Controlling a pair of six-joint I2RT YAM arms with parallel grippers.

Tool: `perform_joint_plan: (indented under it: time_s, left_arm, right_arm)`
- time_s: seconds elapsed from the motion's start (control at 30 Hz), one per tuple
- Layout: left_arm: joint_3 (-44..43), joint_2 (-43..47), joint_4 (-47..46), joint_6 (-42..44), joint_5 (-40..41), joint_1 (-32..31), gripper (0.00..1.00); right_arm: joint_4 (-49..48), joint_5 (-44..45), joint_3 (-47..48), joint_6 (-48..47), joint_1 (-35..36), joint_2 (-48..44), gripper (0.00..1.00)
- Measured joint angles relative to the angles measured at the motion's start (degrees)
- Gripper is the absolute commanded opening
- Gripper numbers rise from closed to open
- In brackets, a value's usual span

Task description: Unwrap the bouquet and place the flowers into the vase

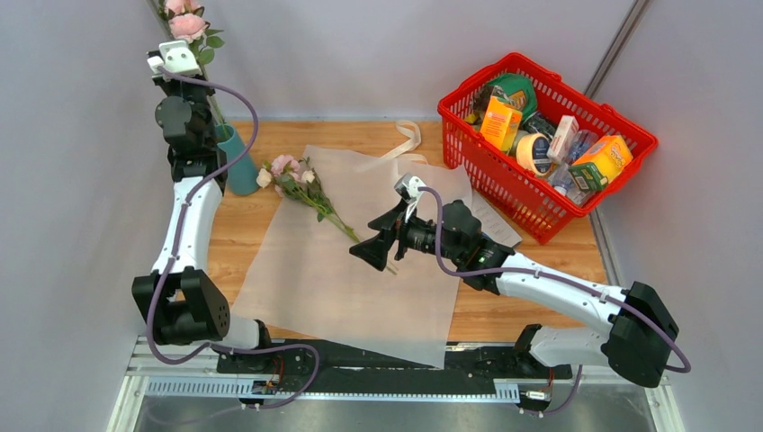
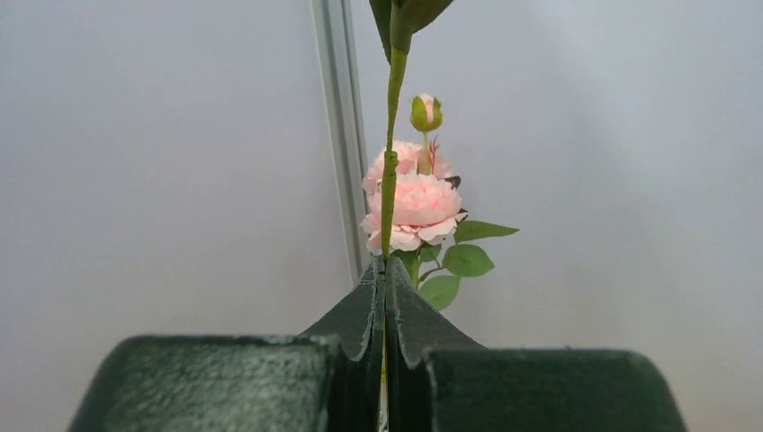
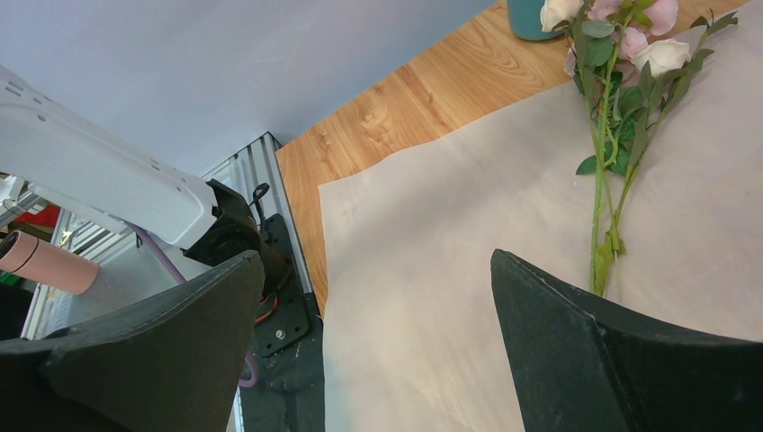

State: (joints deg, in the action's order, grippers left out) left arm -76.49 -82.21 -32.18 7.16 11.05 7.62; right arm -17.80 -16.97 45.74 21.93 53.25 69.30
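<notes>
One rose stem [image 2: 390, 180] is being pinched between the pressed-together fingers of the left gripper [image 2: 385, 270] and is being held upright high at the far left, with another stem's pink blooms showing behind it against the grey wall. In the top view that other stem's thin green lower length is seen running down past the left gripper [image 1: 184, 47] to the mouth of the teal vase [image 1: 241, 169]; whether the tip is inside cannot be told. The vase is being kept upright on the tabletop [image 1: 236, 236], just beside the far left corner of the paper sheet [image 1: 342, 279], which is being left spread flat. The other flowers [image 1: 297, 175] are being left lying on that sheet, their heads near the vase and their stems pointing toward the middle. The right gripper [image 1: 371, 245] is being held over the sheet close to those stem ends, its fingers spread wide with nothing between them. A cream ribbon [image 1: 409, 139] is lying at the far edge of the sheet, and a red basket [image 1: 477, 79] filled with packaged goods is being kept at the far right
</notes>
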Motion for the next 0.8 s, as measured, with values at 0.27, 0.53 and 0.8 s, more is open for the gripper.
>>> perform_joint_plan:
  time_s: [0.27,0.53,0.8]
  left_arm:
    - [1.5,1.1,-0.5,0.9,0.2,0.0,0.0]
    - [9.7,-0.5,-0.3,-1.8,2.1,0.0,0.0]
    - [11.3,-3.5,7.3,-4.2,5.8,0.0,0.61]
  right_arm:
    - [0.1,0.0,0.0,0.0,0.0,0.5,1.0]
    - [0.5,0.2,0.0,0.1,0.0,0.5,1.0]
    - [3.3,3.5,0.0,2.1,-0.2,-0.2,1.0]
